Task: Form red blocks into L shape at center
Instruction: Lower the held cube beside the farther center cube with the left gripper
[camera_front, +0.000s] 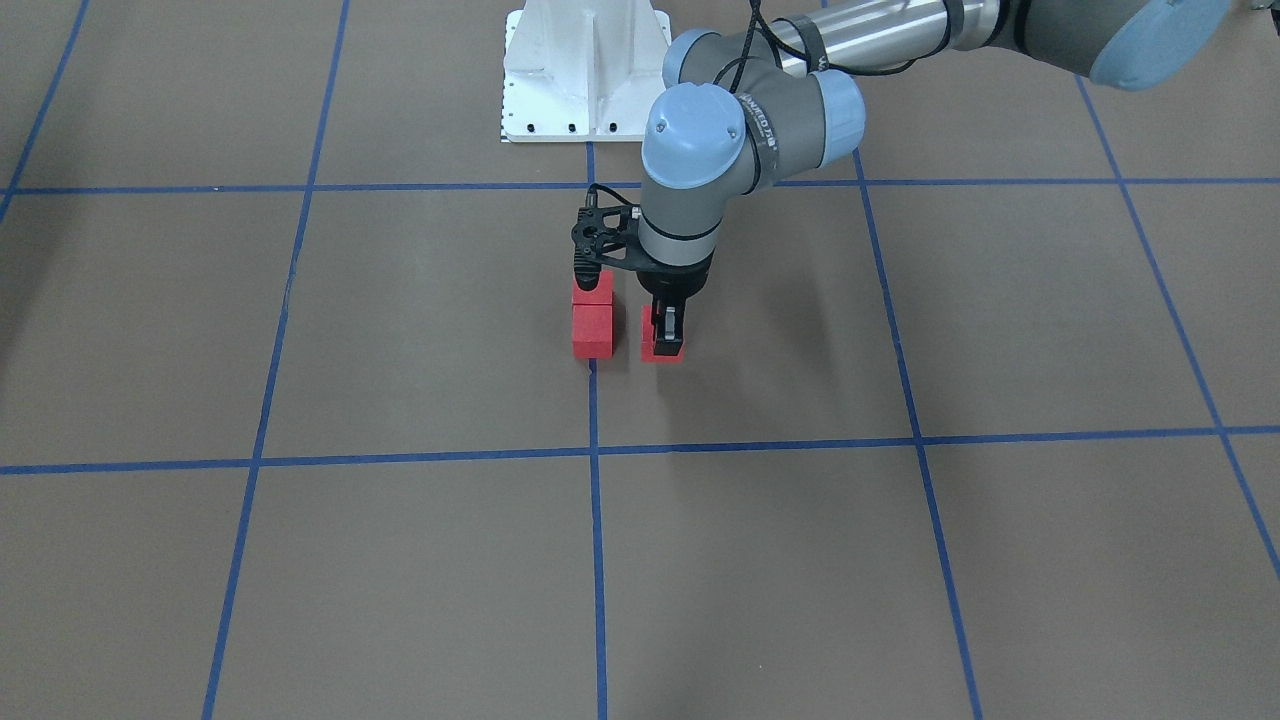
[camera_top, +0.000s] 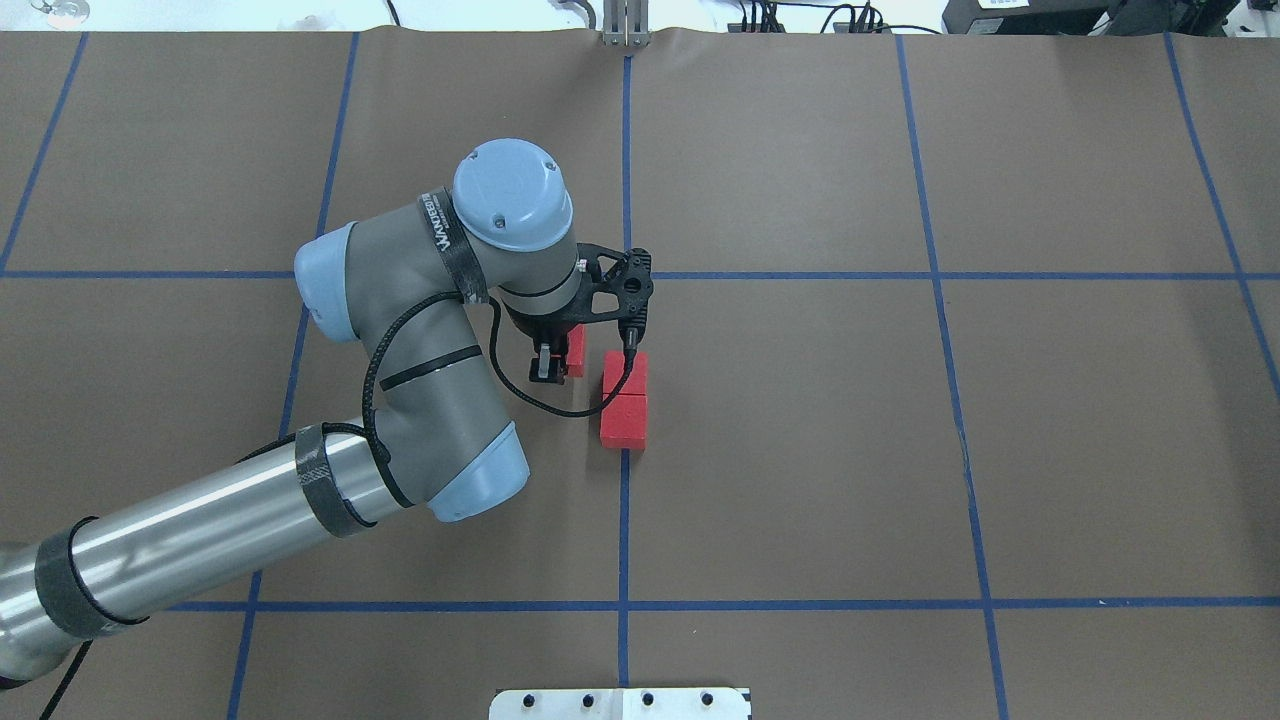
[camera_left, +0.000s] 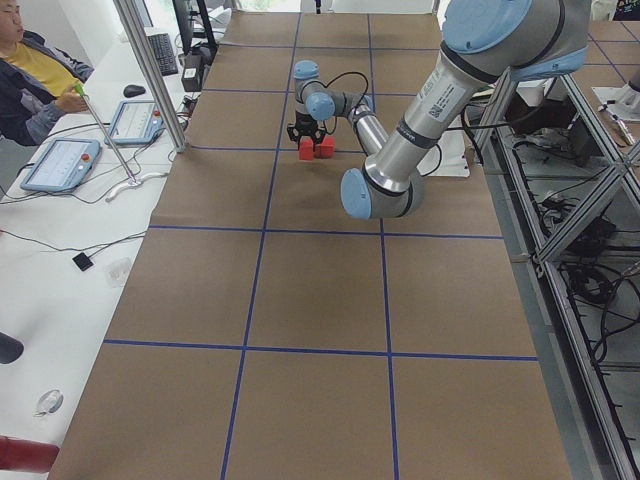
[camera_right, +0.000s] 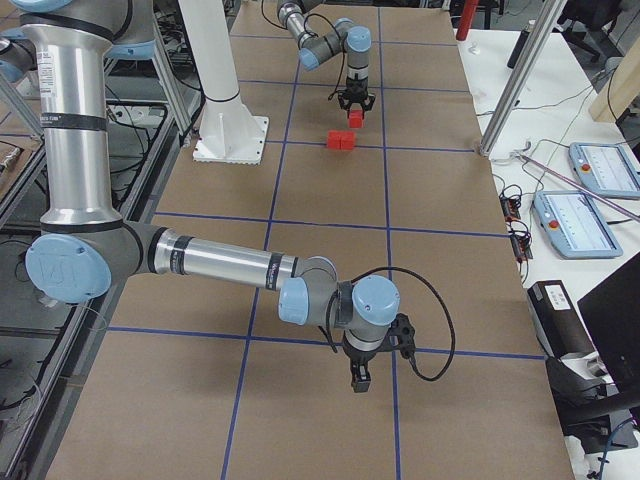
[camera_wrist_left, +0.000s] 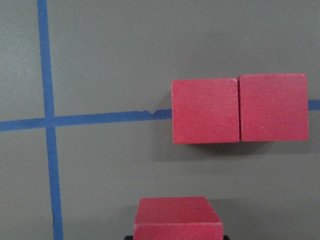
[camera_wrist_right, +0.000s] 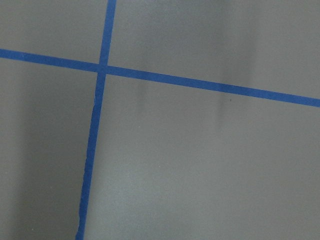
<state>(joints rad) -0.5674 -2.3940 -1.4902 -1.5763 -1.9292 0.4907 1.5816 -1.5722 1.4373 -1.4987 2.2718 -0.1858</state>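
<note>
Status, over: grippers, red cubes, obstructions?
Left gripper shut on one small matte red cube, a gap beside the touching pair of red cubes on the blue tape line. Right gripper far off, jaws unreadable. Nothing between.

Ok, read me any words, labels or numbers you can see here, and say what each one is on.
"WANEED", as best it reads: white print on the black strap round the left arm; what follows is blurred.
The same strap's print in the exterior left view: too small to read.
Red blocks: no text.
</note>
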